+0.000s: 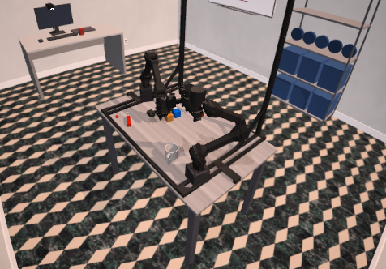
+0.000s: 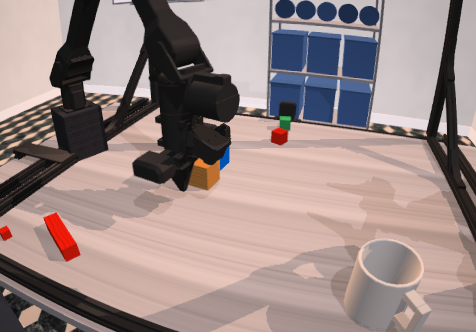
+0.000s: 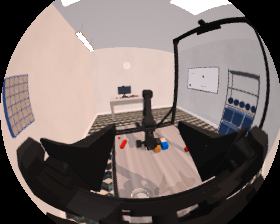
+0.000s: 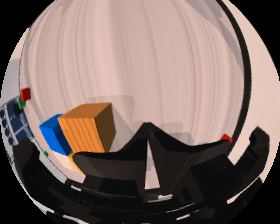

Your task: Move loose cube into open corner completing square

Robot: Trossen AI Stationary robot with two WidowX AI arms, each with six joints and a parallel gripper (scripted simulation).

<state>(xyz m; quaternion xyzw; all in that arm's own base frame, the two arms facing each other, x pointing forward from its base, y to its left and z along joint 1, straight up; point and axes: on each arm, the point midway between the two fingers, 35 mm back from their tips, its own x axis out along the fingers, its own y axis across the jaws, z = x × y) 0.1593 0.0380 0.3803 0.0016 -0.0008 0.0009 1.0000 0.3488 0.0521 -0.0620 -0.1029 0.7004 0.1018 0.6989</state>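
An orange cube (image 1: 169, 117) (image 2: 205, 175) (image 4: 87, 127) (image 3: 157, 148) lies on the table (image 2: 280, 210) against a blue cube (image 1: 177, 113) (image 2: 225, 157) (image 4: 52, 134) (image 3: 164, 145). A sliver of a yellow cube shows below them in the right wrist view, and the gripper hides it in the exterior view. My right gripper (image 2: 181, 182) (image 4: 146, 125) is shut and empty. Its tip is low at the orange cube's side, touching it or nearly so. My left gripper (image 1: 197, 117) is open and empty, raised in the air over the table.
A white mug (image 1: 171, 152) (image 2: 382, 282) (image 3: 140, 192) stands near the front. A long red block (image 1: 128, 121) (image 2: 61, 236) and a small red piece (image 2: 5, 232) lie at one side. A red cube (image 2: 279, 136), a green cube (image 2: 285, 122) and a black block (image 2: 287, 110) sit beyond the cubes.
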